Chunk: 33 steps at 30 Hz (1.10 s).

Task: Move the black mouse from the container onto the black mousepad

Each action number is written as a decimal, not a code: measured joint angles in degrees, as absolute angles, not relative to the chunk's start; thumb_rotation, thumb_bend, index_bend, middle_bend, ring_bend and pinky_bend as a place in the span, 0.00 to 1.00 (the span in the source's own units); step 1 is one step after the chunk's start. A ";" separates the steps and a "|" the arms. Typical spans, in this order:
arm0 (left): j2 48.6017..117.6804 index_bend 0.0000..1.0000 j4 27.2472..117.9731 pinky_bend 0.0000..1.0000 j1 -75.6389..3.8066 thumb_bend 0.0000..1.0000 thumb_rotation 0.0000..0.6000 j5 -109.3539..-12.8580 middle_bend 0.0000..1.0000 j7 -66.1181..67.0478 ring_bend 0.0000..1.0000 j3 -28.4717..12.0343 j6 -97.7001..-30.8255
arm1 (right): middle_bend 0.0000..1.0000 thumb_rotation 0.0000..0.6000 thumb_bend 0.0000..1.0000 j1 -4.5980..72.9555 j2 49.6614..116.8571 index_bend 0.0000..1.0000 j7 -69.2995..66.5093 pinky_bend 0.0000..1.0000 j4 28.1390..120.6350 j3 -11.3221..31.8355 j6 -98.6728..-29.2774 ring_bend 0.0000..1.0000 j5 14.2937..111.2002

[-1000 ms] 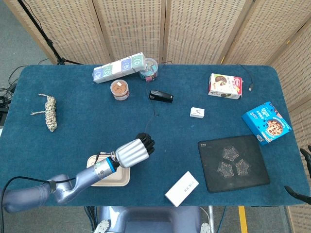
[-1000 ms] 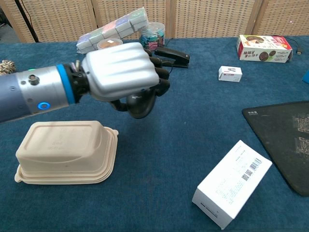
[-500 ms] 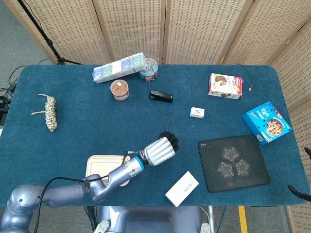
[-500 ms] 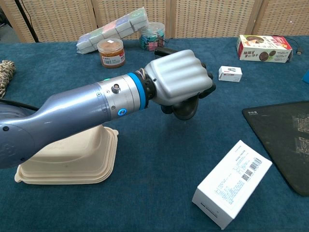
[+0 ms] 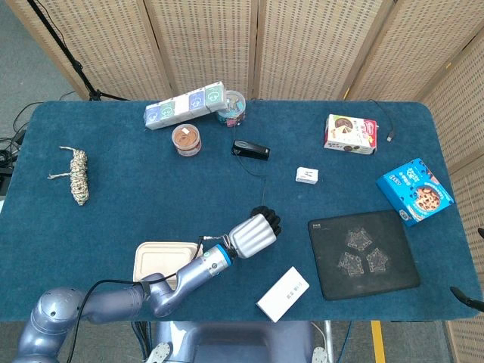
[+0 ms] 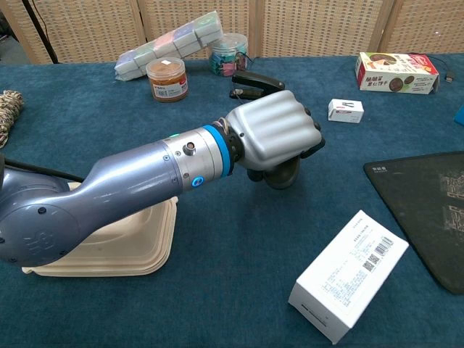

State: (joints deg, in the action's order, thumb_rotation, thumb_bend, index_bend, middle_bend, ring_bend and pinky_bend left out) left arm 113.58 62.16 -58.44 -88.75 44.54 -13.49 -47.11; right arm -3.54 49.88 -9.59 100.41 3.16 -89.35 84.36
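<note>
the left robot hand (image 6: 275, 138), silver-backed with dark fingers (image 6: 313, 148), is curled down over the black computer mouse (image 6: 279, 174), gripping it just above the blue felt tabletop (image 5: 136, 204); whether the mouse touches the cloth cannot be told. in the head view the same left robot hand (image 5: 255, 233) sits between the beige moulded-fibre container (image 5: 155, 261) and the black square mousepad (image 5: 363, 253), nearer the mousepad but apart from it, so the mouse is out of the container and not on the pad. the container lies under the grey forearm in the chest view (image 6: 130, 243). a white rectangular carton (image 5: 283, 293) lies near the front edge, between hand and mousepad. further back stand a black stapler (image 5: 250, 150), a small brown-lidded jar (image 5: 186, 139) and a small white box (image 5: 307, 175). of the right robot hand only dark tips (image 5: 467, 298) show at the right edge of the head view, and its state cannot be told.
</note>
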 measured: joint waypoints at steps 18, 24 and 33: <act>116.16 0.35 59.64 0.40 -59.14 0.14 1.00 -85.44 0.19 45.72 0.23 -11.61 -48.53 | 0.00 1.00 0.00 -3.58 49.50 0.00 -10.20 0.00 100.63 3.30 -89.44 0.00 84.20; 115.50 0.19 61.61 0.40 -58.92 0.09 1.00 -84.81 0.06 45.74 0.14 -11.35 -49.14 | 0.00 1.00 0.00 -3.69 49.39 0.00 -10.29 0.00 100.76 3.26 -89.60 0.00 84.29; 111.21 0.00 68.89 0.29 -57.58 0.05 1.00 -84.24 0.00 43.62 0.01 -11.64 -51.18 | 0.00 1.00 0.00 -3.88 49.53 0.00 -9.73 0.00 100.94 3.08 -89.92 0.00 84.61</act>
